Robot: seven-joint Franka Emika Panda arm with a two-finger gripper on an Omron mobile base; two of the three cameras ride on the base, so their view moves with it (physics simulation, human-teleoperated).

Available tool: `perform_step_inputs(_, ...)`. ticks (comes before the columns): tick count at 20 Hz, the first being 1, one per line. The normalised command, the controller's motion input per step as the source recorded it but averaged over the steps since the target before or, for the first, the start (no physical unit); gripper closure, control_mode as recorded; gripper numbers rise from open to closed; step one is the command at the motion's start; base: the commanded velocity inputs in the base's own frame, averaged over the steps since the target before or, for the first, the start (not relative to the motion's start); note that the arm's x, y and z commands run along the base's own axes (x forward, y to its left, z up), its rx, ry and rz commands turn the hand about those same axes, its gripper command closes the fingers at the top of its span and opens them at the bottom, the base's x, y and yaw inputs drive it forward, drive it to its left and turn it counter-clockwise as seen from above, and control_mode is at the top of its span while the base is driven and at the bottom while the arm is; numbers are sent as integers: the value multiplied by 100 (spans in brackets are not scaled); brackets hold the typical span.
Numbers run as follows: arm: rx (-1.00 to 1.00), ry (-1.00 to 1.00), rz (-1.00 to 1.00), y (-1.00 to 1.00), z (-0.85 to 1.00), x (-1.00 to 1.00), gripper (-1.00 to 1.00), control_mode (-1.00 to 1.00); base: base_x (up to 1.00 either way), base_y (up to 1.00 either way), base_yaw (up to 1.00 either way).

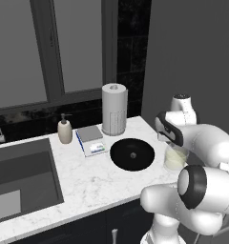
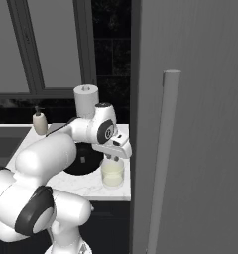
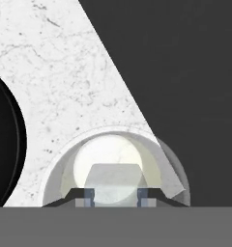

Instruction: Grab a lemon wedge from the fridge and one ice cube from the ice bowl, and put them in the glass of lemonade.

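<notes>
Jaws of the gripper (image 3: 116, 193) pinched a pale, translucent ice cube (image 3: 115, 179) directly over the glass (image 3: 116, 166) of lemonade, the two dark tips nearly level with its rim. The glass stood close to the bench (image 1: 88, 181) edge, just beside the black ice bowl (image 1: 132, 154) and hard against the dark fridge (image 2: 200, 124), whose door was shut. The cube seemed centred over the liquid, so a clean release looked likely; dropped from any height, though, it could have splashed lemonade onto the marble. A sideways nudge from the hand on the way out could have tipped the glass off the nearby edge. Whether a lemon wedge already floated inside could not be told from the frames. A paper-towel roll (image 1: 114, 109) stood well clear behind.
</notes>
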Motion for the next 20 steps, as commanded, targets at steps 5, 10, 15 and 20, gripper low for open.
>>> perform_step_inputs(5,0,0,0,0,-7,0,100,-100,0,0,0)
perform_step_inputs(10,0,-1,0,0,0,-3,100,-100,0,0,0)
perform_step_inputs(15,0,0,0,0,0,-1,-100,-100,0,0,0)
perform_step_inputs(20,0,0,0,0,0,0,-100,-100,0,0,0)
